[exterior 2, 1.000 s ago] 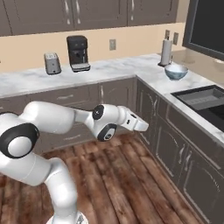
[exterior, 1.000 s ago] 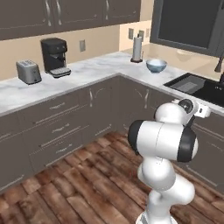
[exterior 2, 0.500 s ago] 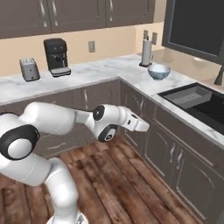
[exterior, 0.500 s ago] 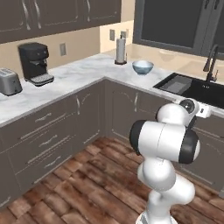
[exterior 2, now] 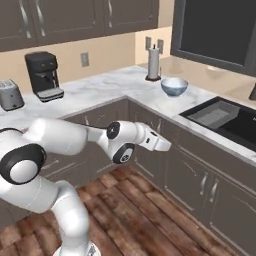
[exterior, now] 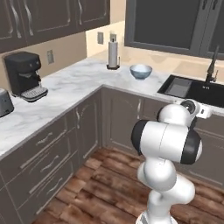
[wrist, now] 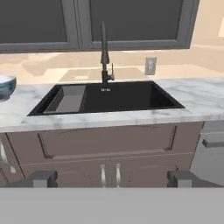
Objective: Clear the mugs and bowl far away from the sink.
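The marble worktop (exterior: 74, 89) runs in an L along the dark lower cabinets (exterior: 48, 153), turning the corner beneath the dark window (exterior 2: 215, 30), with a wooden floor (exterior: 109, 183) below. The white arm (exterior 2: 75, 145) reaches out level from the base toward the cabinet fronts, well short of the worktop. The sink (wrist: 113, 96) is a black recessed basin set into the worktop under the window, with a ribbed grey tray insert (wrist: 70, 98) at one end and a tall dark faucet (wrist: 105, 52) standing behind its back edge. A black coffee machine (exterior: 25, 74) stands against the wall on the far run of the worktop, with a toaster (exterior 2: 11, 95) near it, well apart from the sink. A paper towel holder (exterior: 113, 53) stands upright in the corner by the wall. The bowl (exterior: 141, 71), pale blue-grey, sits on the worktop between that holder and the sink, near the basin's tray end. The pincer (wrist: 111, 178) hangs in front of the cabinet doors below the sink, its two dark fingertips (wrist: 41, 178) spread wide apart with nothing between them.
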You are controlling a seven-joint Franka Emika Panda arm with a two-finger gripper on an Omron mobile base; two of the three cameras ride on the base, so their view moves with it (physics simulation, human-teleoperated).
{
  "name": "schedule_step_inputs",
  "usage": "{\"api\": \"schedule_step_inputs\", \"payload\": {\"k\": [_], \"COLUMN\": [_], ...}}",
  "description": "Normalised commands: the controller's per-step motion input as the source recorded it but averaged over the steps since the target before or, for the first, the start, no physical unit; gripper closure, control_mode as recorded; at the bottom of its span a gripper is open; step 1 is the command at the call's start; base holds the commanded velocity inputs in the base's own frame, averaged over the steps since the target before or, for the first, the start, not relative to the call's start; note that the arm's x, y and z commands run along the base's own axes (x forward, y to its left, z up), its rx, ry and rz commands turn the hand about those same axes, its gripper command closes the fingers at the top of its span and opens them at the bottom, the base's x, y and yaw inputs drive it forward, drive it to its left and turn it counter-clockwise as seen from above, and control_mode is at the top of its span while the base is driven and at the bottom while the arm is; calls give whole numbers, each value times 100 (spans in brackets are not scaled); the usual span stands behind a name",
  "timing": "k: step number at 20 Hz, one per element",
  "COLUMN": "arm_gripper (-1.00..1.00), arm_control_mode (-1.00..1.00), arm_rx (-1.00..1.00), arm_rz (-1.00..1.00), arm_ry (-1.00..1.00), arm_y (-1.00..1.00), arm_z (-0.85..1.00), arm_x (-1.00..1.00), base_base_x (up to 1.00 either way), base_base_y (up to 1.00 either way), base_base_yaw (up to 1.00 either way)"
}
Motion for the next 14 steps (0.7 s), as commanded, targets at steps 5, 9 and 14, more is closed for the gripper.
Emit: {"api": "schedule_step_inputs", "payload": {"k": [5, 9, 14], "arm_gripper": [-100, -100, -100], "arm_control_mode": [100, 100, 100], "arm_rx": [0, 0, 0], "arm_rz": [0, 0, 0], "arm_ry": [0, 0, 0], "arm_y": [0, 0, 0], "arm_z": [0, 0, 0], "arm_x": [0, 0, 0], "base_base_x": [31, 18, 7], "base_base_y": [96, 76, 40], "base_base_yaw": [-40, -40, -26]}}
